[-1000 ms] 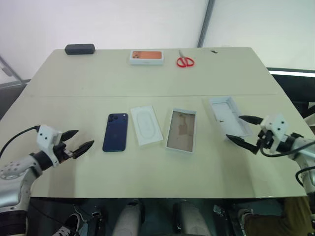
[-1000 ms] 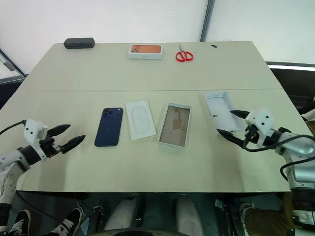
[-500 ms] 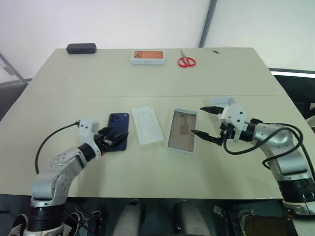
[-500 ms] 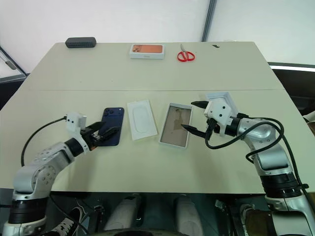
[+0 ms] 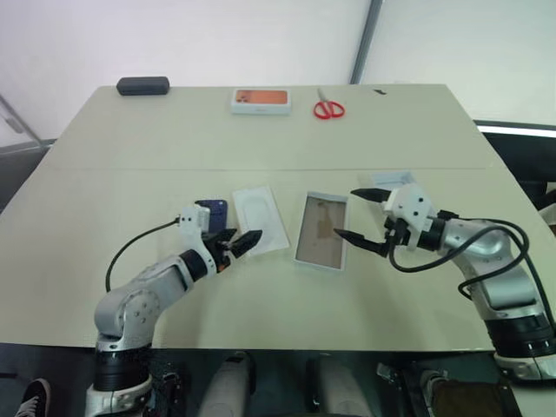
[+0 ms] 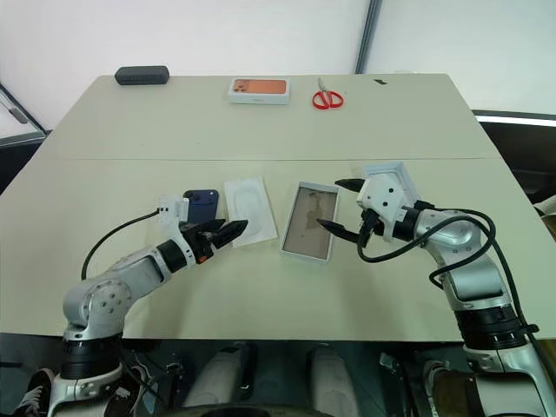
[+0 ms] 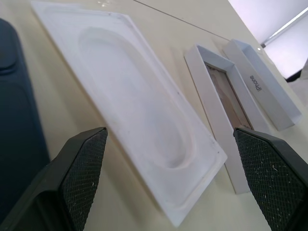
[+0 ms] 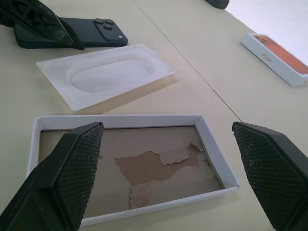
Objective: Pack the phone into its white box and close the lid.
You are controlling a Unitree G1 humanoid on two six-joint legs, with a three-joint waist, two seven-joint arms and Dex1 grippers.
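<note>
Left claw (image 5: 236, 245) over insert card (image 5: 259, 221)

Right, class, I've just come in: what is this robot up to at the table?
It is packing a phone into the white box, and nothing is packed yet. The left gripper hangs open over the near end of the phone, beside a white insert card. The right gripper is open at the empty box's right side. The lid lies to the right of the box. Nothing is held.
</note>
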